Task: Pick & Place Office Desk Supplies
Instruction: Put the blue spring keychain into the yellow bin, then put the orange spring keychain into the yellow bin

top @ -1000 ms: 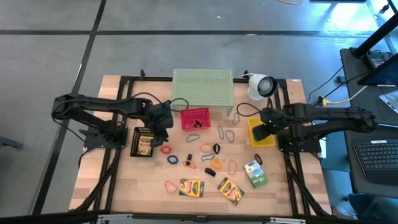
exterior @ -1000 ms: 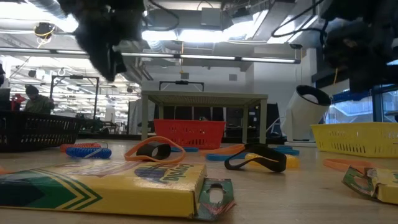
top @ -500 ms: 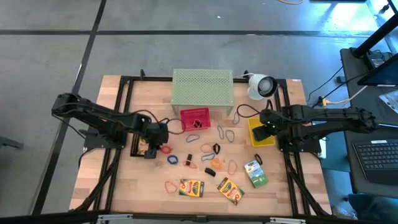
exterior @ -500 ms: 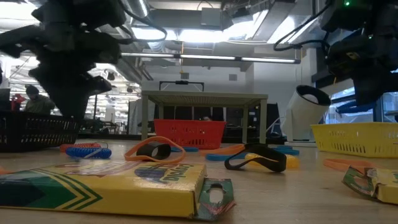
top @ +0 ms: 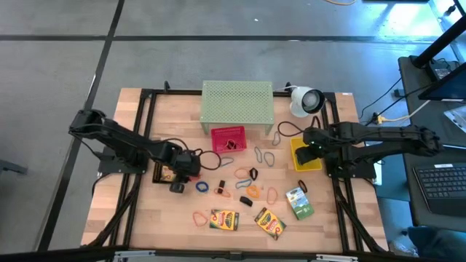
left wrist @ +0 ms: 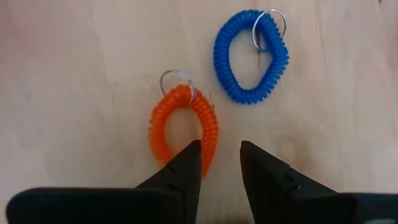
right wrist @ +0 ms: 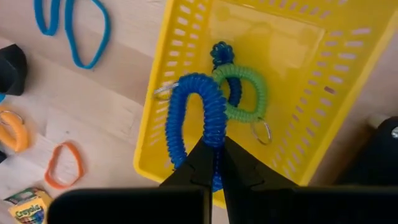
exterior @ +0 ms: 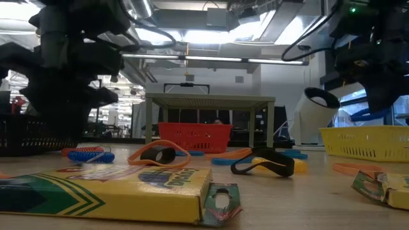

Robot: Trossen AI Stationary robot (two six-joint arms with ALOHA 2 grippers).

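floor: grey concrete (top: 218, 18) | ceiling: strip lights (exterior: 211, 61)

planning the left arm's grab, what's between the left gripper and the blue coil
In the left wrist view, only bare wood lies between the left gripper and the blue coil. The orange coil sits off to one side, beside one finger.

Left tool (left wrist: 219, 163) hangs low with fingers parted; right tool (right wrist: 215, 163) hovers, fingers pinched together.

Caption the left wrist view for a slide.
Left tool open above an orange coil keyring, a blue coil keyring beyond.
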